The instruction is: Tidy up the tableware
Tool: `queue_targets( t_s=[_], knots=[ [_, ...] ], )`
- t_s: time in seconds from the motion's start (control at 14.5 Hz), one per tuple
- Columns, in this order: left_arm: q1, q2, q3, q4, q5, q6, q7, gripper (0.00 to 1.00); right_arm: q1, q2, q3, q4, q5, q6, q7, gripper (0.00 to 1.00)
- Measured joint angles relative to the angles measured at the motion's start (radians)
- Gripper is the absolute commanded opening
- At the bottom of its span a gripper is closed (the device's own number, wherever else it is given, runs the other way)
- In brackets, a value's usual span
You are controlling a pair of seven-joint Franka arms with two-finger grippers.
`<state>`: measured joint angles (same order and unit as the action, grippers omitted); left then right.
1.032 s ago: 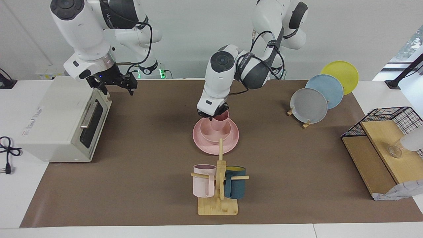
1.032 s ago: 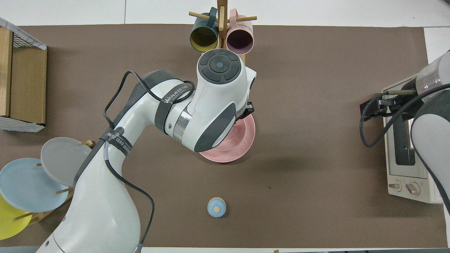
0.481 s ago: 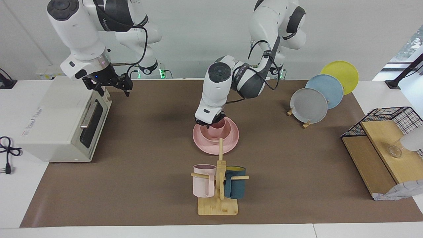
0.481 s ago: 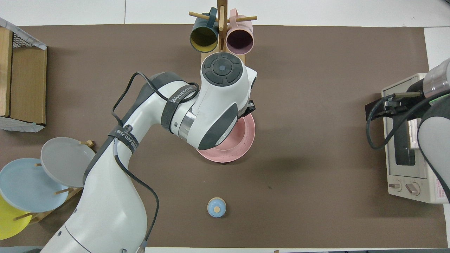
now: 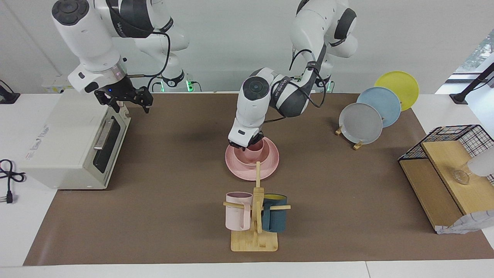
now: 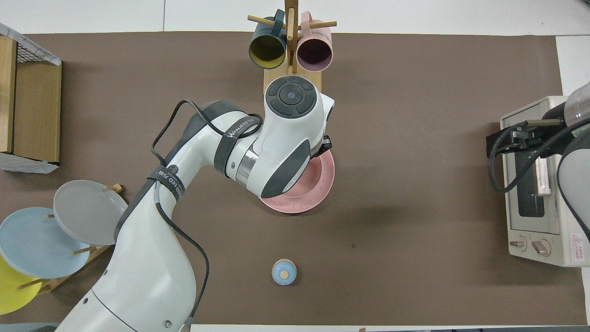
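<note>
The pink plate [image 5: 271,165] lies mid-table with the pink bowl [image 5: 247,158] on it. The pink cup [image 5: 257,147] stands upright inside the bowl. My left gripper [image 5: 247,144] is down at the cup, shut on the rim on the side toward the robots. In the overhead view the left arm covers the cup, and only part of the bowl and plate [image 6: 319,184] shows. My right gripper [image 5: 124,99] hangs in the air over the toaster oven [image 5: 65,139] at the right arm's end and holds nothing.
A wooden mug tree [image 5: 256,231] with a pale pink mug [image 5: 237,211] and a teal mug [image 5: 274,218] stands farther from the robots than the plate. Grey [image 5: 360,122], blue and yellow plates stand in a rack. A wire shelf [image 5: 447,170] and a small blue lid [image 6: 284,271] are there too.
My left gripper has lowered the pink cup from above the bowl down into it. My right gripper has drifted a little toward the oven.
</note>
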<state>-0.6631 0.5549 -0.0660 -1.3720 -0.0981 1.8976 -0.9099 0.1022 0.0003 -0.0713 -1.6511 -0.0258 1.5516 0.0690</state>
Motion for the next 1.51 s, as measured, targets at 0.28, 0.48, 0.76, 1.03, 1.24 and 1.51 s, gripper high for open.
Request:
queue_targets(
  t_s=[0.28, 0.48, 0.76, 1.03, 1.24, 1.51],
  knots=[
    [-0.001, 0.000, 0.000, -0.013, 0.015, 0.014, 0.000, 1.00, -0.019, -0.003, 0.000, 0.002, 0.000, 0.000, 0.000, 1.00],
    [-0.002, 0.000, 0.000, -0.024, 0.020, 0.016, 0.000, 1.00, -0.038, -0.005, 0.001, 0.002, 0.000, 0.000, 0.000, 1.00],
    [-0.002, -0.002, 0.000, -0.025, 0.023, 0.013, 0.000, 1.00, -0.053, -0.005, 0.005, 0.003, 0.000, 0.000, -0.001, 1.00],
    [0.015, -0.071, 0.013, -0.011, 0.023, -0.076, 0.039, 1.00, -0.058, -0.005, 0.002, 0.010, 0.000, 0.020, -0.007, 1.00],
    [0.090, -0.197, 0.019, -0.005, 0.023, -0.209, 0.120, 1.00, -0.059, -0.005, -0.018, 0.016, 0.000, 0.020, -0.054, 1.00],
    [0.273, -0.327, 0.029, -0.010, 0.028, -0.351, 0.374, 1.00, -0.059, -0.005, -0.023, 0.023, 0.000, 0.020, -0.064, 1.00]
  ],
)
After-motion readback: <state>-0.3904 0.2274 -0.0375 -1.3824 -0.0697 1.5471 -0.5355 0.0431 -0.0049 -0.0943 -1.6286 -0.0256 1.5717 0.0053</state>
